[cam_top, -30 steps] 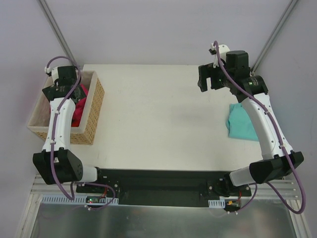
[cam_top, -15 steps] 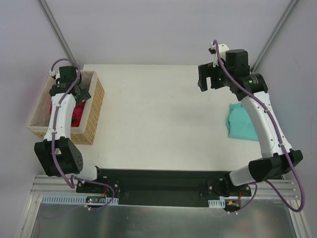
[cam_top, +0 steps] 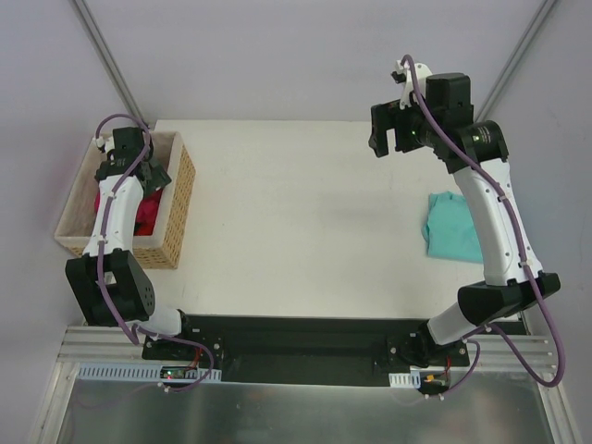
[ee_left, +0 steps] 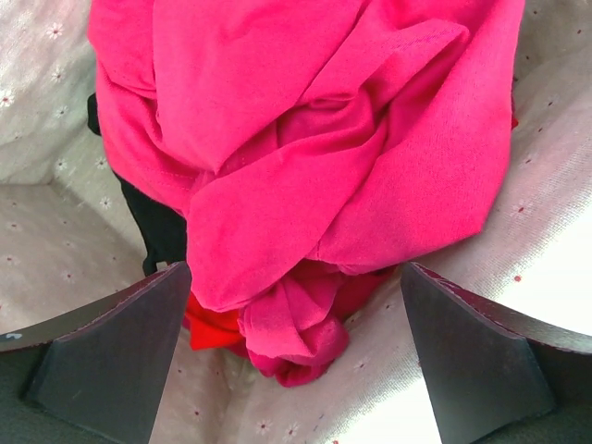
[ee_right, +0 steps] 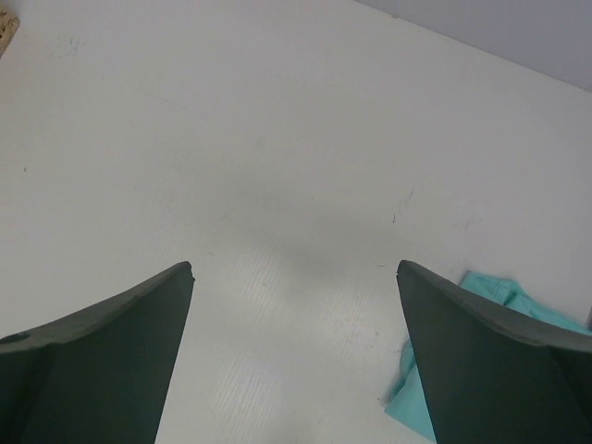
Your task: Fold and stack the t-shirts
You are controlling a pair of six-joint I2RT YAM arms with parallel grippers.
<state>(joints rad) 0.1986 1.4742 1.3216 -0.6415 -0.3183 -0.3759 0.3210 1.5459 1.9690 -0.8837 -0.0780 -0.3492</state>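
The magenta-pink t-shirt [ee_left: 314, 157] lies crumpled in the wicker basket [cam_top: 178, 208] at the table's left edge, and from above it shows as a pink patch [cam_top: 150, 213]. My left gripper [ee_left: 294, 268] hangs open just over the shirt's lower bunched folds, one finger on each side, gripping nothing. In the top view this left gripper [cam_top: 146, 178] points down into the basket. The teal t-shirt [cam_top: 453, 227] lies rumpled on the table at the right, its edge [ee_right: 486, 289] showing by my right finger. My right gripper [cam_top: 387, 143] hovers open and empty above the far right of the table [ee_right: 277, 166].
A black garment [ee_left: 162, 231] and a red cloth [ee_left: 213, 328] lie under the pink shirt in the basket, which has a pale flowered lining [ee_left: 55, 231]. The white table [cam_top: 296, 222] stretches between the basket and the teal shirt. Both arm bases sit at the near edge.
My left arm has swung so that its gripper points down deeper into the basket over the pink shirt. The right gripper has lifted slightly toward the far edge. Both grippers stayed open.
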